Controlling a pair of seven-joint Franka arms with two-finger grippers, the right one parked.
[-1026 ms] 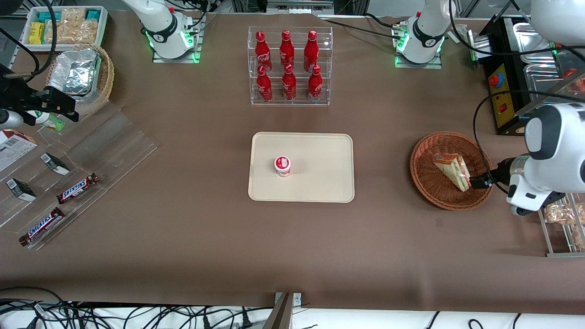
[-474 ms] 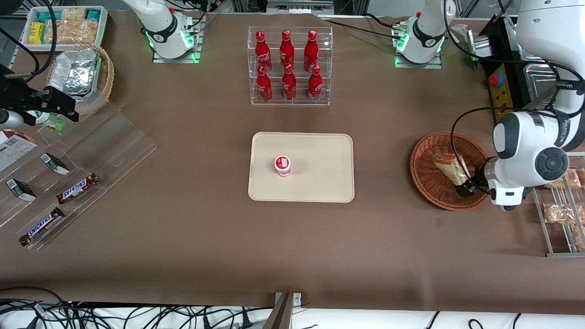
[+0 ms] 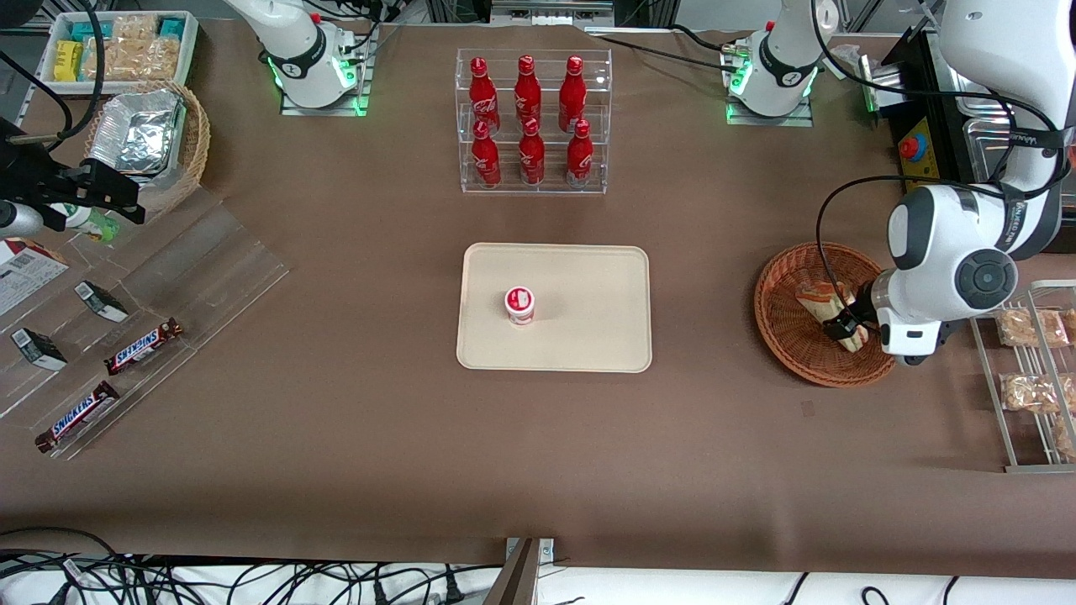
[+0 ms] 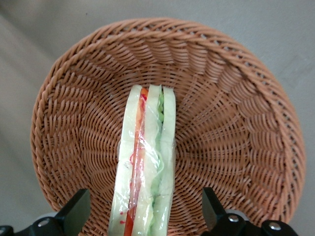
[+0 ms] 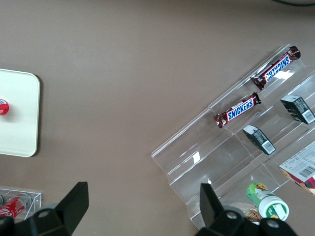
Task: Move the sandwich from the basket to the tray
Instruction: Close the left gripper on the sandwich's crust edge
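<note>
The sandwich (image 4: 147, 162), a wrapped wedge with red and green filling at its edge, stands on edge in the reddish-brown wicker basket (image 4: 231, 123). My left gripper (image 4: 142, 216) is open and straddles the sandwich's thick end, and each black finger (image 4: 74, 214) stands well apart from the bread. In the front view the gripper (image 3: 843, 329) hangs over the part of the basket (image 3: 782, 323) toward the working arm's end, above the sandwich (image 3: 815, 294). The beige tray (image 3: 588, 336) lies mid-table, toward the parked arm from the basket.
A small red-and-white cup (image 3: 519, 304) stands on the tray. A clear rack of red bottles (image 3: 533, 122) is farther from the camera than the tray. A metal rack with bagged snacks (image 3: 1030, 370) sits beside the basket. Acrylic shelves with Snickers bars (image 3: 143, 344) lie toward the parked arm's end.
The left arm has swung in from the basket's rim to above the sandwich, its wrist turning. The sandwich rests as it did before, now partly hidden by the gripper. The fingers remain open.
</note>
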